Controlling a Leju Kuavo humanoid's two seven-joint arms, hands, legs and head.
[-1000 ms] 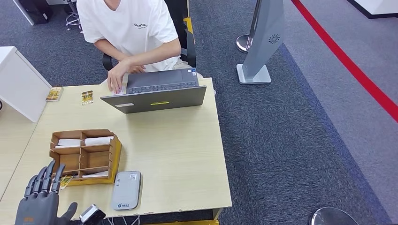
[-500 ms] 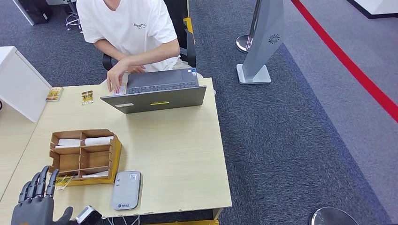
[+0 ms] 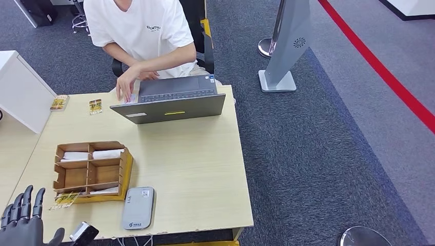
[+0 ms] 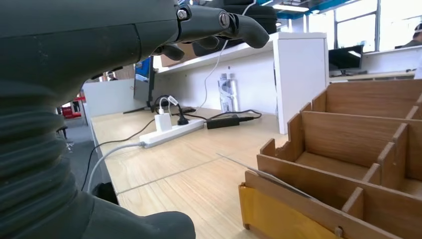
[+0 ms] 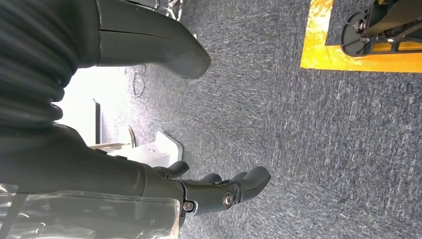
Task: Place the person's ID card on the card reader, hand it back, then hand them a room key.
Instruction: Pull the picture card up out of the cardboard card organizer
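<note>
Left hand (image 3: 23,223) empty, fingers spread, low at the table's (image 3: 195,169) near corner, just short of the wooden organizer (image 3: 91,171). Right hand (image 5: 209,191) hangs empty over carpet. Card reader (image 3: 137,207) bare, beside the organizer. A small card (image 3: 65,199) lies against the organizer's near edge; which card, unclear. Pinch by an edge. Beyond, person (image 3: 141,36) at laptop (image 3: 172,102).

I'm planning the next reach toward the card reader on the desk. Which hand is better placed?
Left. The left hand is up at the desk's near edge, open, close to the card reader. The right hand hangs over the carpet.
</note>
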